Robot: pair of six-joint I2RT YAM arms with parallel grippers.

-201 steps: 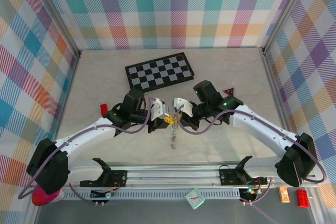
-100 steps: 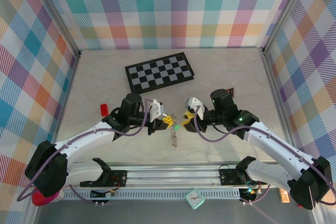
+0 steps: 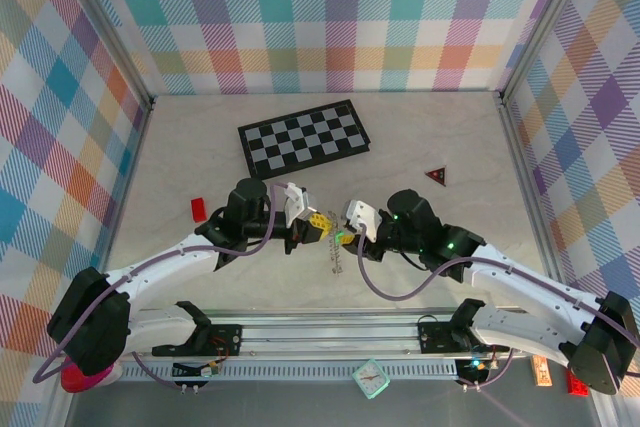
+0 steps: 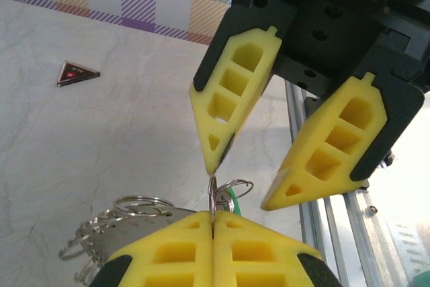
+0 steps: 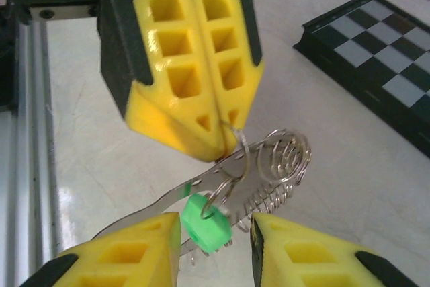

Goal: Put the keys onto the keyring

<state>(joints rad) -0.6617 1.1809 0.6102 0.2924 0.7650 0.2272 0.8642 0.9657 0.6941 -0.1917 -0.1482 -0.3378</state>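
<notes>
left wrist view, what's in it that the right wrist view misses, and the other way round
Left wrist: the red triangle and the metal rail. Right wrist: the chessboard corner. Both: the left gripper shut on the keyring, the right gripper with open jaws, and the green key.

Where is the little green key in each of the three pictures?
Top external: the green key sits mid-table between the two arm tips.
Left wrist: green key, a sliver low centre behind wire rings.
Right wrist: green key, bottom centre, inside the open right gripper.
Shared landmark: the left gripper, jaws shut on the keyring.
</notes>
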